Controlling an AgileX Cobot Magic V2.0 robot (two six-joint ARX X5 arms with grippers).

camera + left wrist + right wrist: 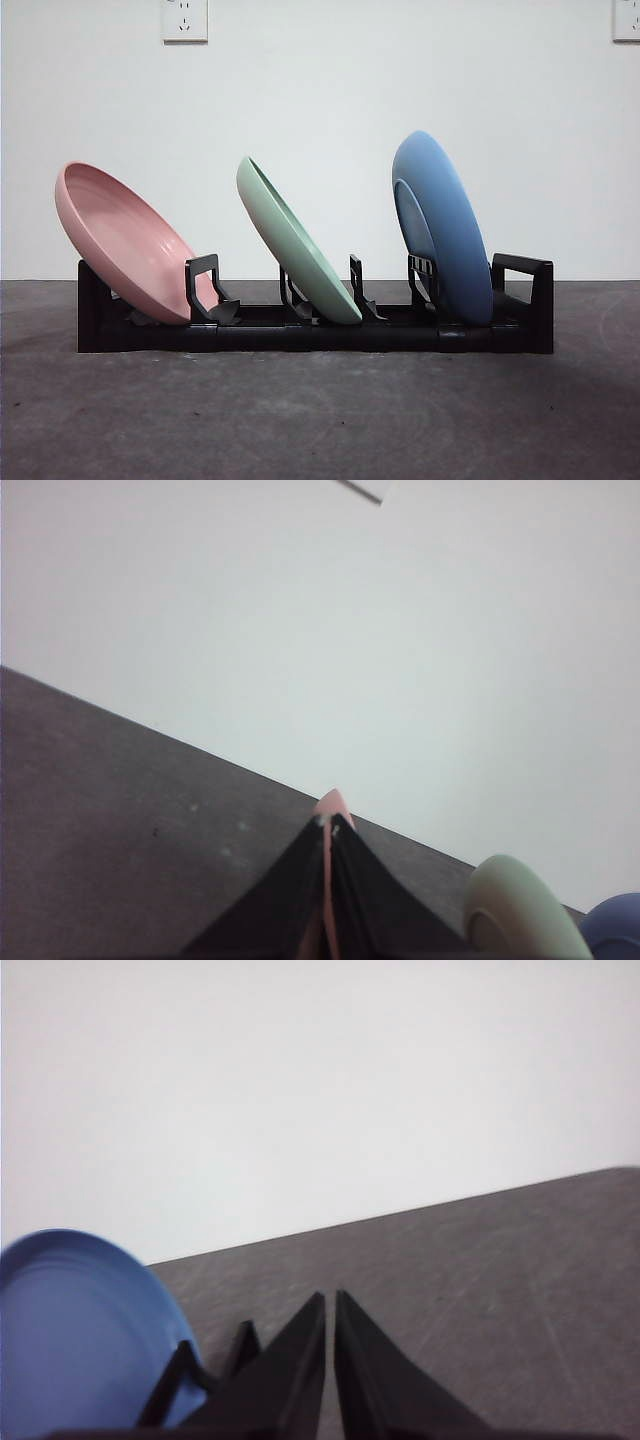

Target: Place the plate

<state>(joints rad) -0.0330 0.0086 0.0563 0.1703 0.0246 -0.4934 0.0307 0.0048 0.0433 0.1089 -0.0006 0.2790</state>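
A dark grey table (320,420) fills the lower part of the front view, with a white wall (320,90) behind it carrying one socket (185,19) at the upper left and another (627,19) at the upper right edge. Across the middle of the frame stands a long black dish rack (315,330), and three plates lean in its slots, all tilted with their tops toward the left. The pink plate (125,243) sits at the left end, the most steeply tipped, its lower rim down among the rack's posts. The green plate (297,243) leans in the middle slot, and the blue plate (442,228) stands nearest upright in the right slot, apart from the green one. No arm shows in the front view. In the left wrist view the left gripper (329,825) has its jaws pressed nearly together, and a thin pink edge shows in the narrow slit between them and at their tip; the green and blue plates appear at the lower right. In the right wrist view the right gripper (330,1300) has its jaws drawn almost closed with only a sliver of gap, nothing between them, beside the blue plate and the rack's posts at the lower left.
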